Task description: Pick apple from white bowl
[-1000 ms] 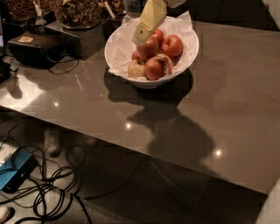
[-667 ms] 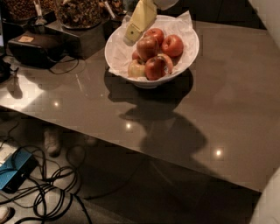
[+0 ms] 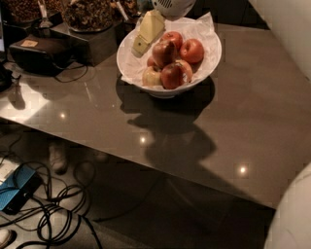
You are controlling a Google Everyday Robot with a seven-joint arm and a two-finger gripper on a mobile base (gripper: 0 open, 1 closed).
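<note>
The white bowl [image 3: 206, 65], lined with crumpled white paper, stands at the back of the dark table. It holds several apples. The dull brownish-red apple [image 3: 164, 52] lies in the middle of the pile. Bright red apples [image 3: 192, 50] lie to its right and behind it, and another sits in front. A small yellow-green apple [image 3: 151, 77] is at the front left. My cream-coloured gripper [image 3: 146, 33] hangs over the bowl's back left part, just left of the dull apple and apart from it. It holds nothing that I can see.
Dark containers [image 3: 90, 14] with brown contents and a black box [image 3: 39, 53] stand at the table's back left. Cables [image 3: 53, 219] and a blue device [image 3: 17, 189] lie on the floor by the table's front edge [image 3: 146, 168]. A white robot body [image 3: 291, 219] fills the right side.
My gripper has moved left, from on top of the apples to the bowl's back left side. The apples have not moved.
</note>
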